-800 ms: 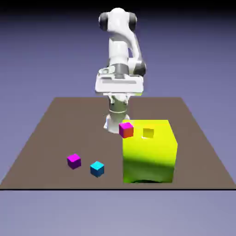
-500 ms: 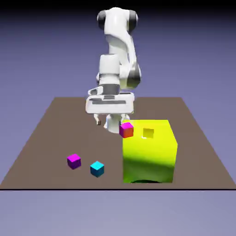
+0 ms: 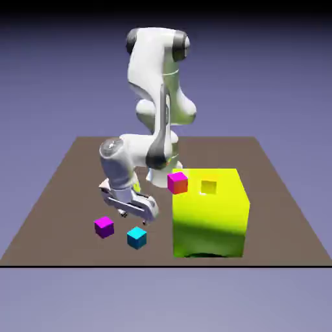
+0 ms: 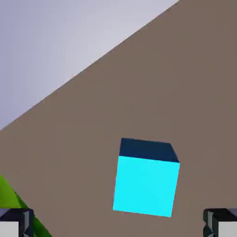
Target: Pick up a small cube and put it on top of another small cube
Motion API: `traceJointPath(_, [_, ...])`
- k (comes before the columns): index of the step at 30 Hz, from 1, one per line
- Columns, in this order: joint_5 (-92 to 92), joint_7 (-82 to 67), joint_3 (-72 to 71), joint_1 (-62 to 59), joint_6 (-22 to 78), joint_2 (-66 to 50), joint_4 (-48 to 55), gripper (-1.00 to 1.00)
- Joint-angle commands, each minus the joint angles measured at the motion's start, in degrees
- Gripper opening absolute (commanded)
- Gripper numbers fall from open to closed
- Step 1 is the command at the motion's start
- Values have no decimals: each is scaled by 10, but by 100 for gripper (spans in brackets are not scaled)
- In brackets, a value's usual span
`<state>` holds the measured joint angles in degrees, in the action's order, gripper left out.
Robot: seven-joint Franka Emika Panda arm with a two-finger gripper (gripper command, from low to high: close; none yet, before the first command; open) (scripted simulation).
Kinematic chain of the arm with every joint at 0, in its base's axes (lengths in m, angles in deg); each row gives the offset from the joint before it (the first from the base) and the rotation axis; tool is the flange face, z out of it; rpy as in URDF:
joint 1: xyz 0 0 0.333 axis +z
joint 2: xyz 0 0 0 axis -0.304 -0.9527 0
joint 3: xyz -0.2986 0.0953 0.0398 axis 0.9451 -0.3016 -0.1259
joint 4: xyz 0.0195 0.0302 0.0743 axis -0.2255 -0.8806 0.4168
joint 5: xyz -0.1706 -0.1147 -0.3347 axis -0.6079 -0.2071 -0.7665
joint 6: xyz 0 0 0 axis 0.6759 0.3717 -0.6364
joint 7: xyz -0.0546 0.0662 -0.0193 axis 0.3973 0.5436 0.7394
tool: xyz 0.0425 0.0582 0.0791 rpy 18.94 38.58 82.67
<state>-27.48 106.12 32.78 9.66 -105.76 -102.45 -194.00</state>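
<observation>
The small cyan-blue cube [image 3: 136,238] lies on the brown table near the front edge, and it shows large in the hand view [image 4: 146,183]. My gripper [image 3: 140,218] hangs tilted just above and behind it, open. In the hand view the gripper [image 4: 118,226] has its two grey fingertips [image 4: 16,223] far apart at the bottom corners. The cube sits above the gap between them, untouched. The small cube with the pink-magenta top and red-orange sides [image 3: 177,182] sits at the upper left corner of the big yellow-green block [image 3: 211,217].
A magenta cube with purple sides [image 3: 104,226] rests left of the cyan cube. A small yellow cube [image 3: 208,187] sits on top of the big block. A green sliver of that block [image 4: 9,199] shows at the hand view's lower left. The table's front edge [image 3: 162,264] is close.
The arm has swung down and toward the exterior view's left, carrying the hand from above the table's middle to low over the cyan cube. No cube has moved.
</observation>
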Motion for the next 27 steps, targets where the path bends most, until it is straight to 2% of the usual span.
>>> traceJointPath(1, [4, 5, 2, -3, 14, -16, 10, 0])
traceJointPath(6, [36, -18, -19, -7, -76, -90, -7, 0])
traceJointPath(7, [36, -18, -19, -7, -76, -90, -7, -100])
traceJointPath(12, [-6, 6, -3, 1, 9, -13, 7, -100])
traceJointPath(19, [-37, 98, -88, -38, 135, 126, 54, -100])
traceJointPath(27, [7, 224, -192, -66, 330, 273, 75, -100])
